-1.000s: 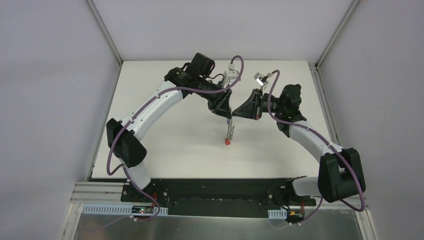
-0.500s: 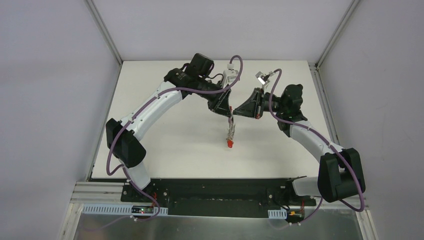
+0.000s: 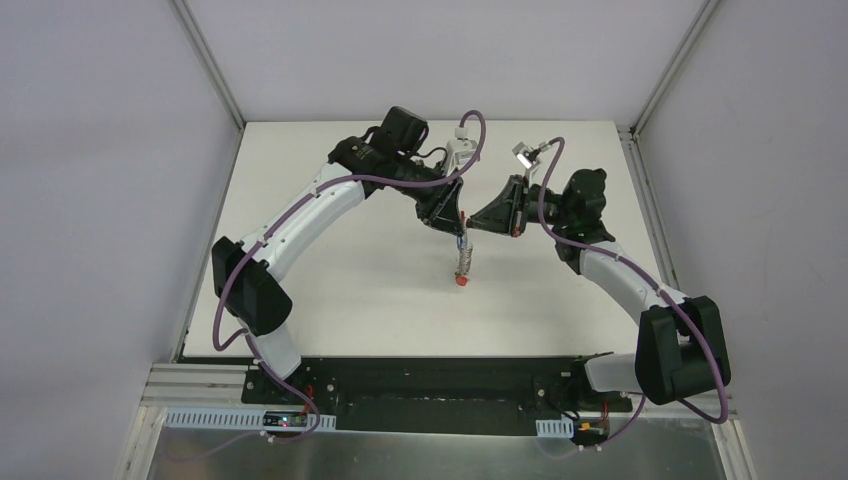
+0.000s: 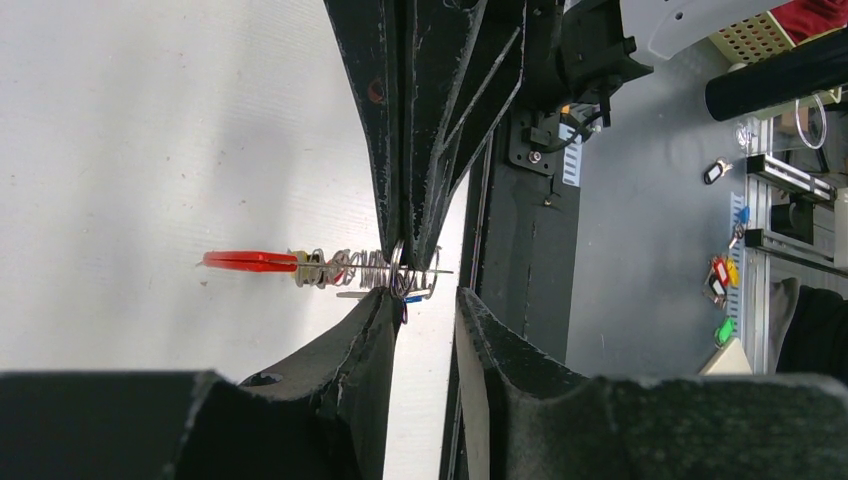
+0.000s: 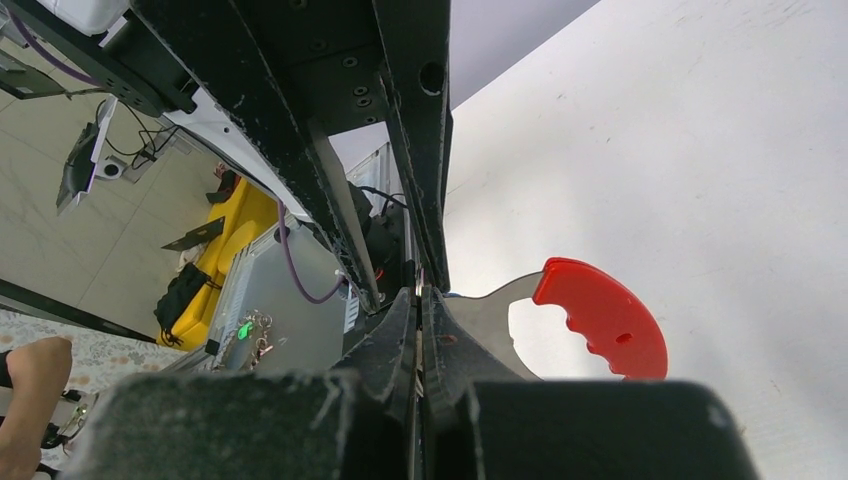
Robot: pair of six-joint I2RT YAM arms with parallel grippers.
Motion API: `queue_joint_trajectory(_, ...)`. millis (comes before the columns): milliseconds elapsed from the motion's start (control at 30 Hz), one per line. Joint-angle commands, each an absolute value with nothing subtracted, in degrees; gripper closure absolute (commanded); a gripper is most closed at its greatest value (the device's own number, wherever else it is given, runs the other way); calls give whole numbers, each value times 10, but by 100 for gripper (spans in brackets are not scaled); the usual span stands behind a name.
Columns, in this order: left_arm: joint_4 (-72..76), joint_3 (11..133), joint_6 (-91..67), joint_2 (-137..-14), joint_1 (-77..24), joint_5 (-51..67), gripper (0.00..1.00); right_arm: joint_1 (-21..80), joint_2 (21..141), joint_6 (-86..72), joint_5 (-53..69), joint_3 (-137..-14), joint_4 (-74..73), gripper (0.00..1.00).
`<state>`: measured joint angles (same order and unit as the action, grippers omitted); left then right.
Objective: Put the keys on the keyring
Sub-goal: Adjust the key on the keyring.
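The keyring (image 3: 461, 262) hangs below both grippers over the middle of the table, red half lowest. In the left wrist view it is edge-on, with the red half (image 4: 250, 261) on the left and the row of metal clips (image 4: 355, 268) to its right. My right gripper (image 5: 419, 300) is shut on the keyring's grey half, beside the red half (image 5: 600, 315). My left gripper (image 4: 428, 305) is open, with one fingertip (image 4: 385, 305) touching the clips. A small blue-tagged key (image 4: 418, 298) shows at the clips. The other keys are hidden.
The white table (image 3: 340, 270) lies below the arms, with a black base rail (image 3: 430, 385) at its near edge. Off the table, several coloured key tags (image 4: 722, 275) lie on a grey surface.
The keyring's red lower end has swung slightly right and up. Both grippers stay together at the keyring's top, with hardly any motion.
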<state>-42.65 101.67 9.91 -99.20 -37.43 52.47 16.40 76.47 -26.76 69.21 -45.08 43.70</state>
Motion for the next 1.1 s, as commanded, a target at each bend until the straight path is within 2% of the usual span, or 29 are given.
queue_joint_trajectory(0,-435,1033,99,-983,-373,534,70,152,746,-272,685,-453,479,100)
queue_joint_trajectory(300,-377,1032,37,-991,-364,565,72,151,750,-290,693,-447,508,100)
queue_joint_trajectory(467,-367,1028,26,-998,-364,574,83,150,752,-291,693,-446,508,100)
queue_joint_trajectory(700,-350,1031,8,-1006,-364,581,84,152,755,-296,693,-445,513,100)
queue_joint_trajectory(967,-356,1034,10,-1008,-364,590,100,147,752,-294,693,-444,513,100)
queue_joint_trajectory(1067,-395,1048,38,-1007,-364,585,100,140,753,-292,695,-443,513,100)
